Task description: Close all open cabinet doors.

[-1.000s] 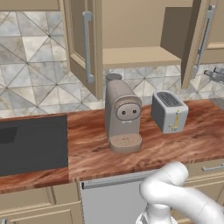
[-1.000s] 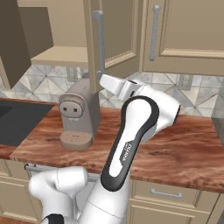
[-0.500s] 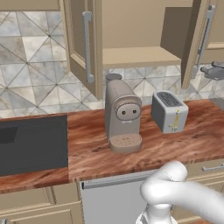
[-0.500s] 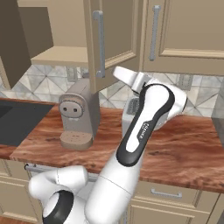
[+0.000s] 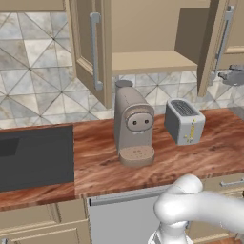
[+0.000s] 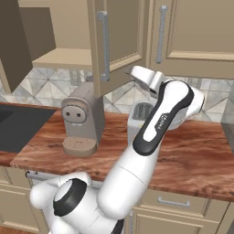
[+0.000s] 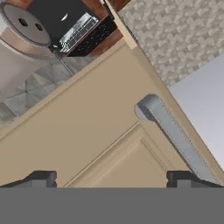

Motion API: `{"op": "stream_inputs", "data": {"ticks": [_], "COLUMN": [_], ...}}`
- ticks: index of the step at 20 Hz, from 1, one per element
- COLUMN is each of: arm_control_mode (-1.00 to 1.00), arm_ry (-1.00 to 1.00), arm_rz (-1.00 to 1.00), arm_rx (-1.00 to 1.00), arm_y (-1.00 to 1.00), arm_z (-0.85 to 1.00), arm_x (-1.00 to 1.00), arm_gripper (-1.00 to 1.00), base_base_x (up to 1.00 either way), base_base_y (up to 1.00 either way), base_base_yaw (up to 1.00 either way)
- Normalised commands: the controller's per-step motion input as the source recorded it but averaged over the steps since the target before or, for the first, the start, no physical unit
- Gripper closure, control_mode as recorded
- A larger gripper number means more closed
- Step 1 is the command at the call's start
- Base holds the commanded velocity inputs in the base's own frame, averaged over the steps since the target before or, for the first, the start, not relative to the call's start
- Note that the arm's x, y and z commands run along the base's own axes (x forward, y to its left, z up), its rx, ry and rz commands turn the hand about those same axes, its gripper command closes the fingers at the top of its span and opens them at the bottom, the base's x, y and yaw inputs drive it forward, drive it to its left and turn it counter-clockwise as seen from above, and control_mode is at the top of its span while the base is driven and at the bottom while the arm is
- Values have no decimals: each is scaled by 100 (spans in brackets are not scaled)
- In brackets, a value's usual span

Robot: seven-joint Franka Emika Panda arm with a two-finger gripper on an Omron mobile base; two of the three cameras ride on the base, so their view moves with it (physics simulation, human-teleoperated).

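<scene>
Two wall cabinet doors are standing open over the countertop [image 5: 105, 167], leaving the bare shelf [image 5: 147, 61] between them exposed. The left door [image 5: 90, 47] is swung out toward the room with its long handle [image 5: 96, 51] facing forward, and the right door [image 5: 220, 45] is also hanging out from its frame, seen almost edge-on in the left base view. In the right base view that same right door [image 6: 116, 41] is jutting forward over the coffee machine [image 6: 81, 119], and a neighbouring door [image 6: 201, 32] to its right is lying flush, so it needs no attention.

The arm is reaching up so that the claw [image 5: 233, 75] is sitting just beside the lower part of the right door, on its outer face. The hand view is looking straight onto that door [image 7: 87, 140], with the bar handle [image 7: 175, 135] running away to one side and the two finger tips [image 7: 41, 178] rising well apart. The claw is spread wide and grasping nothing; that fits a push with the flat of the hand rather than a pull on the handle.

Below, the toaster [image 5: 184, 121] and the coffee machine are standing clear of the door's swing, so they should not be getting in the way. My judgement is that the right door is being tackled first, with the left one waiting.
</scene>
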Motion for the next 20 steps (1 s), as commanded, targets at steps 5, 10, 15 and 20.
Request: {"op": "stream_inputs", "data": {"ticks": [5,10,15,20], "arm_control_mode": [-100,-100,-100,-100], "arm_ry": [6,5,0,0], "arm_rz": [-16,-19,-20,-23], "arm_rx": [0,0,-5,-8], "arm_y": [10,35,67,89], "arm_z": [-12,-10,-12,-11], "arm_x": [61,56,12,17], "arm_gripper": [-100,-100,-100,-100], "base_base_x": [0,0,0,0], "base_base_y": [0,0,0,0], "base_base_yaw": [0,0,0,0]}}
